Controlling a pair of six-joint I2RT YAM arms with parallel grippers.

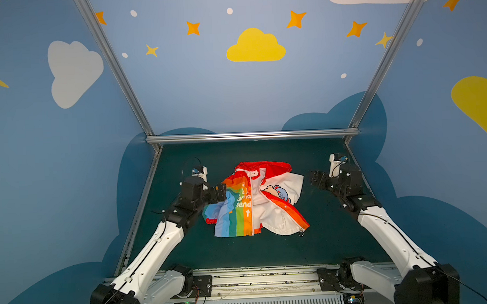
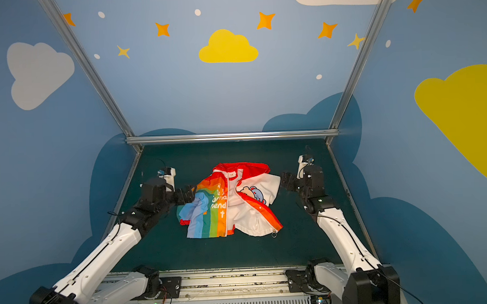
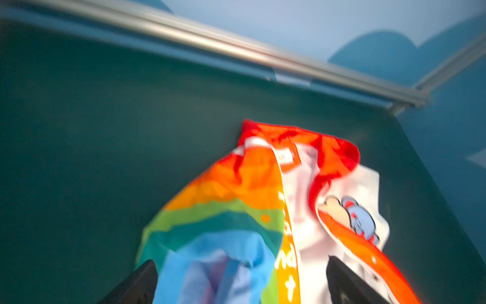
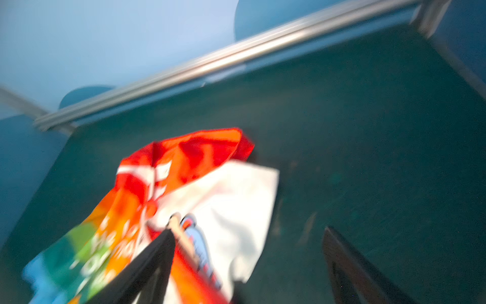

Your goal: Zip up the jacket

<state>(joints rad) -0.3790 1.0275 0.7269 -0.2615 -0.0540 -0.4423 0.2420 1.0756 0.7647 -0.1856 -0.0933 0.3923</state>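
**Jacket unzipped, both claws wide open w/ nothing held**

Landmark: rear rail (image 1: 253, 135), the alu bar along the far edge of the green mat (image 1: 325, 239).

The jacket (image 1: 239, 212) lies flat on the mat in front of the rail, approx opposite its mid-length and well apart from it. Same in both top views (image 2: 211, 219). Red hood (image 1: 265, 167) is the end nearest the rail, hem the end farthest. The panel toward the rail's left end shows its rainbow stripes + white lettering face up. The panel toward the right end is pulled aside, and its white outer fabric w/ a cartoon bear print (image 1: 279, 192) shows. Zip not joined: the two edges spread apart away from the rail. Ring pull (image 1: 301, 233) sits at the pulled-aside panel's corner farthest from the rail, resting on the mat.

Left gripper (image 1: 223, 192) is in front of the rail toward its left end, at the jacket's sleeve side. Jaws spread wide, gripping nothing. Left wrist view is blurry: black fingers (image 3: 147, 284) stand either side of the crumpled blue sleeve (image 3: 210, 263); can't tell if they touch the cloth.

Right gripper (image 1: 314, 180) is in front of the rail toward its right end, just beside the white outer fabric's edge and apart from it in both top views (image 2: 284, 180). Jaws also wide, nothing held. Right wrist view (blurry too): one finger (image 4: 157, 258) overlaps the jacket (image 4: 231, 200) in frame, mostly bare mat btw the two.
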